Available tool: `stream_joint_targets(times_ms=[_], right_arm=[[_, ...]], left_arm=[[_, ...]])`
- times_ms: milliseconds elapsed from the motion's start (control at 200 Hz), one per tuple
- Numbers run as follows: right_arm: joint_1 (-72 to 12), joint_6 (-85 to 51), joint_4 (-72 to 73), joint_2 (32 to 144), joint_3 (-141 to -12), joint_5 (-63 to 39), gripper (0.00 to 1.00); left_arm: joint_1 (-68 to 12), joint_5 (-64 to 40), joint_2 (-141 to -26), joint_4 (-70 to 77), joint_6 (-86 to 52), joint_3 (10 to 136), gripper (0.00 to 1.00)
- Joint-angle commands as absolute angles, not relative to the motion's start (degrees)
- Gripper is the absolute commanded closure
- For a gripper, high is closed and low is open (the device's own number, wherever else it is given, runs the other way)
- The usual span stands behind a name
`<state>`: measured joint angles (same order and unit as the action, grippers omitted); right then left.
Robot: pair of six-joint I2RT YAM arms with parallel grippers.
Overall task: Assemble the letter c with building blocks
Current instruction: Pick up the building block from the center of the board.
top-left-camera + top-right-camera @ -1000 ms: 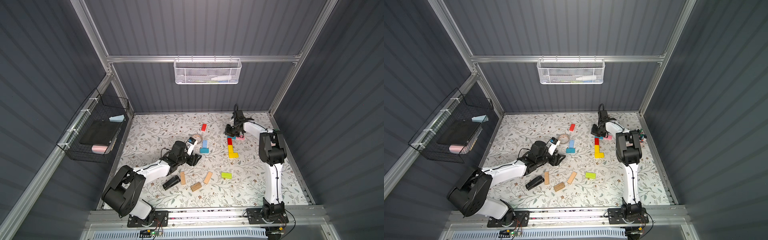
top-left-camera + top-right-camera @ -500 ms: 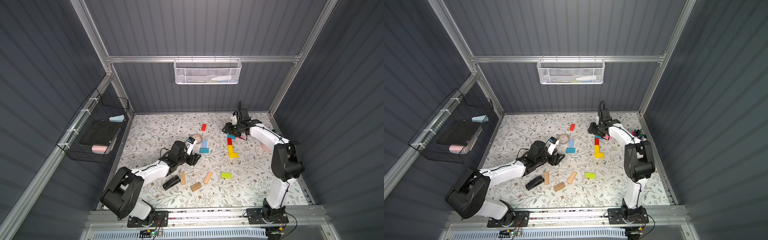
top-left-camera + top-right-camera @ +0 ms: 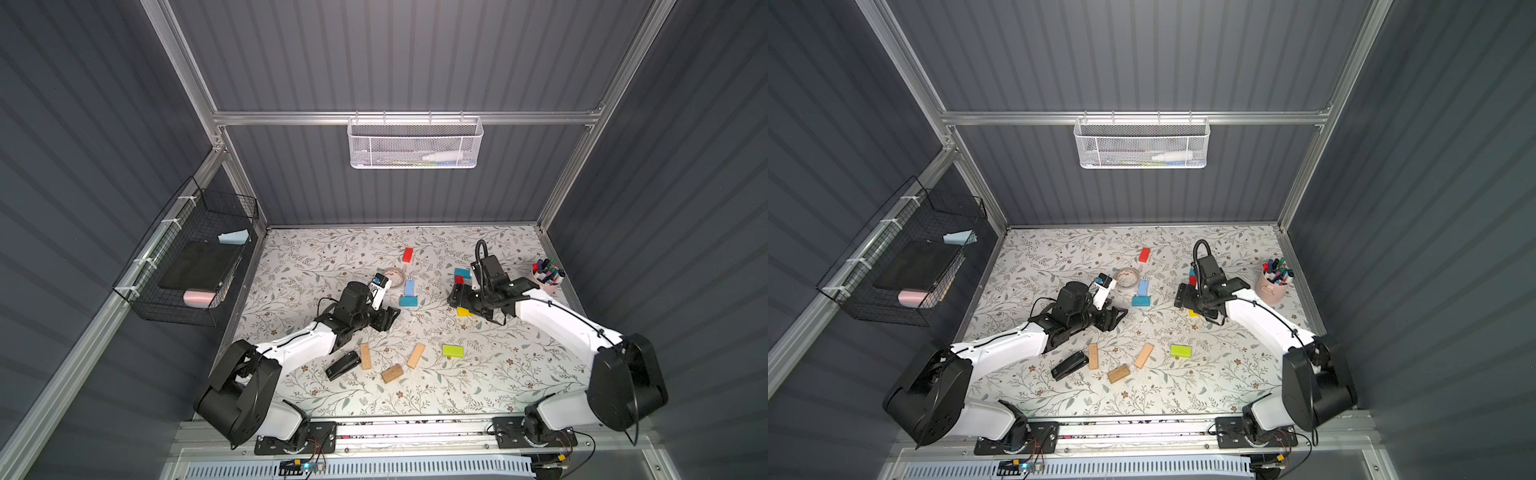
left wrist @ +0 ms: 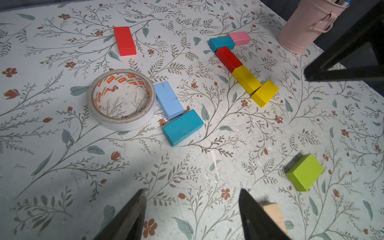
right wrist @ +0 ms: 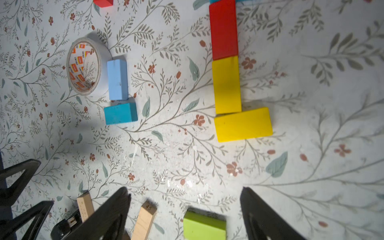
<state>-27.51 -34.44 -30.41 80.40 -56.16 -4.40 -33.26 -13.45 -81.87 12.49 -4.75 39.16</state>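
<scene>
A chain of building blocks lies at the right: pink, teal, red, then two yellow ones forming a corner. My right gripper hovers open over this chain with nothing between its fingers; in its wrist view the right gripper frames bare mat and a lime green block. My left gripper rests low at mid-table, open and empty. Loose blocks: red, light blue, teal, and three tan ones.
A tape roll touches the light blue block. A black stapler lies beside the tan blocks near the left arm. A pink pen cup stands by the right wall. Wire baskets hang on the left and back walls.
The right gripper has opened from shut and drawn back from the far end of the chain toward the yellow blocks, its arm swinging out to the right. The left arm has not moved.
</scene>
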Motion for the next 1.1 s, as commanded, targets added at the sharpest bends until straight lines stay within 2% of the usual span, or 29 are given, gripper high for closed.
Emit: stream_joint_targets(times_ms=[0, 250, 490, 620, 836, 1091], right_arm=[[-31.27, -40.89, -34.24, 78.64, -54.32, 0.28, 0.1], [-40.46, -46.96, -37.78, 80.79, -54.07, 4.19, 0.06], [-45.03, -51.3, -40.56, 84.99, -54.27, 7.59, 0.01], [-45.7, -51.53, -40.61, 86.2, -53.67, 7.39, 0.01], [-45.7, -50.9, -39.9, 87.14, -52.87, 6.31, 0.14], [-45.62, -48.53, -39.09, 86.87, -50.4, 5.81, 0.15]], left_arm=[[-33.05, -13.27, -79.78, 10.17, -4.84, 39.9, 0.31], [-33.05, -14.74, -79.89, 6.99, -4.75, 41.0, 0.33], [-33.05, -20.01, -79.51, 7.31, -3.33, 41.03, 0.35], [-33.04, -22.68, -79.97, 8.32, -1.07, 41.05, 0.31], [-33.05, -25.63, -80.14, 9.24, -0.23, 40.78, 0.29], [-33.05, -26.88, -80.23, 9.67, 0.86, 40.65, 0.3]])
